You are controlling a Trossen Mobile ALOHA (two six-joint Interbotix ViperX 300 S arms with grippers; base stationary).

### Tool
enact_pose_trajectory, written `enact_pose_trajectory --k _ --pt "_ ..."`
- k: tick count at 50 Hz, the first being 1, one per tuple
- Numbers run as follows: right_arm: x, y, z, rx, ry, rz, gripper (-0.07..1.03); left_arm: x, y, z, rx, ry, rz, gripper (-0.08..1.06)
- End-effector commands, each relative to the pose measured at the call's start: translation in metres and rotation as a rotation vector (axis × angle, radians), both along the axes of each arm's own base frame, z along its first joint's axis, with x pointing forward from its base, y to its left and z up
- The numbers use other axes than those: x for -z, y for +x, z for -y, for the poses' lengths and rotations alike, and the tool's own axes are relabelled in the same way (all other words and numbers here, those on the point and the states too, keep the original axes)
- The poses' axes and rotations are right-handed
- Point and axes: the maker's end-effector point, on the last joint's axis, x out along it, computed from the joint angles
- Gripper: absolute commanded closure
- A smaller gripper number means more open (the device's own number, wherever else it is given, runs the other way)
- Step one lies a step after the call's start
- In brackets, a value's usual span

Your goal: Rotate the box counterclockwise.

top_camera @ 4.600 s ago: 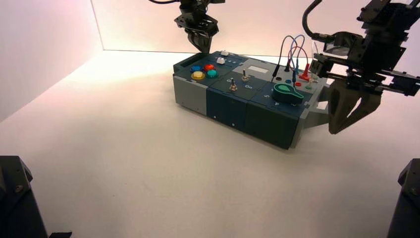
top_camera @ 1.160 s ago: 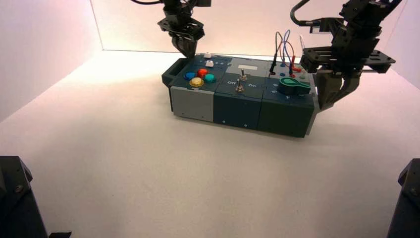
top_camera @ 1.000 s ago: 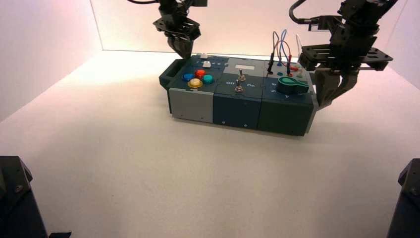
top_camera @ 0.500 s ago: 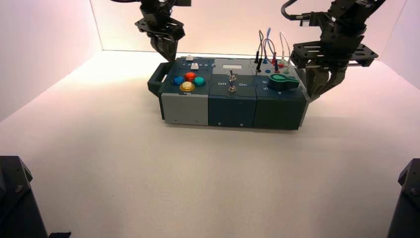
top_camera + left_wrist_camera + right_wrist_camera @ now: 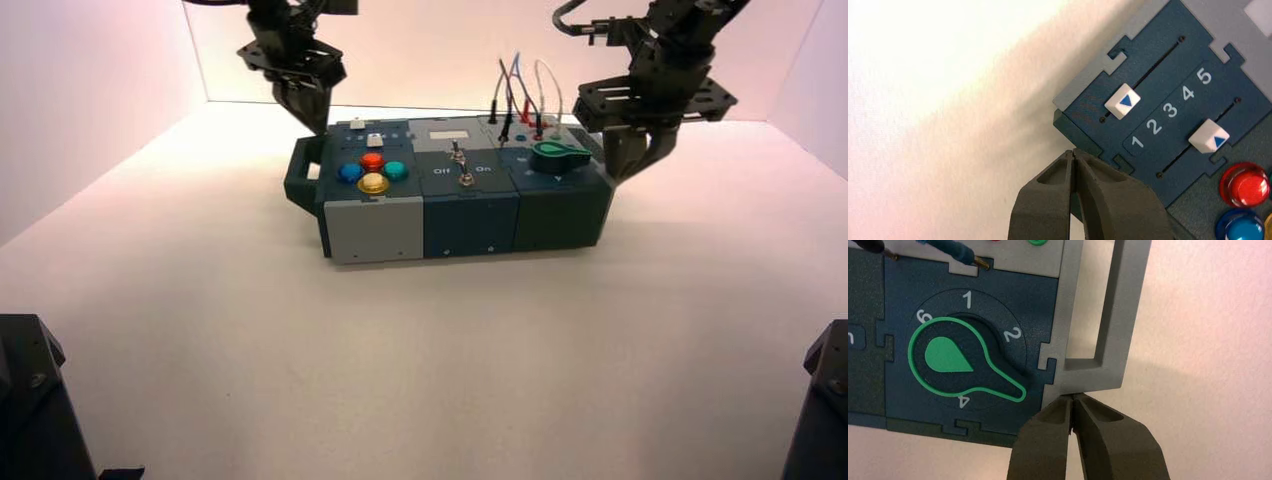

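The box [image 5: 470,215], a long teal and grey panel, lies nearly square to me in the high view. My left gripper [image 5: 307,112] is shut and empty at the box's far left corner; in the left wrist view its tips [image 5: 1074,153] touch the box's edge [image 5: 1073,131] beside the two white-capped sliders [image 5: 1122,101]. At the box's right end, my right gripper [image 5: 622,165] is also shut and empty. In the right wrist view its tips [image 5: 1072,398] press against the near corner of the grey end handle [image 5: 1115,315], next to the green knob [image 5: 955,360].
The box top carries coloured buttons [image 5: 372,172], two toggle switches [image 5: 460,165] and looping wires [image 5: 515,90]. A dark handle [image 5: 298,180] sticks out at the left end. White walls close the back and left. Dark arm bases [image 5: 30,400] fill the near corners.
The box has turned counterclockwise: its right end swung away from me, its left end came nearer, and it shifted left. Both shut grippers moved left with it, staying at their corners.
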Motion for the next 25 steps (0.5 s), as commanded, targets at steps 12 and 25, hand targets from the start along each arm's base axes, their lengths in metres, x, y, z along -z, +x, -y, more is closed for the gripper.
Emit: enact_pose_trajectory --k 12,25 --pt "-0.013 0.043 -0.024 -0.038 0.031 0.117 0.99 0.005 -0.036 -0.001 -0.009 0.008 -0.061 1.01" --pt "-0.012 0.064 -0.028 -0.050 0.030 0.155 0.99 0.002 -0.052 -0.006 -0.030 0.007 -0.071 1.01"
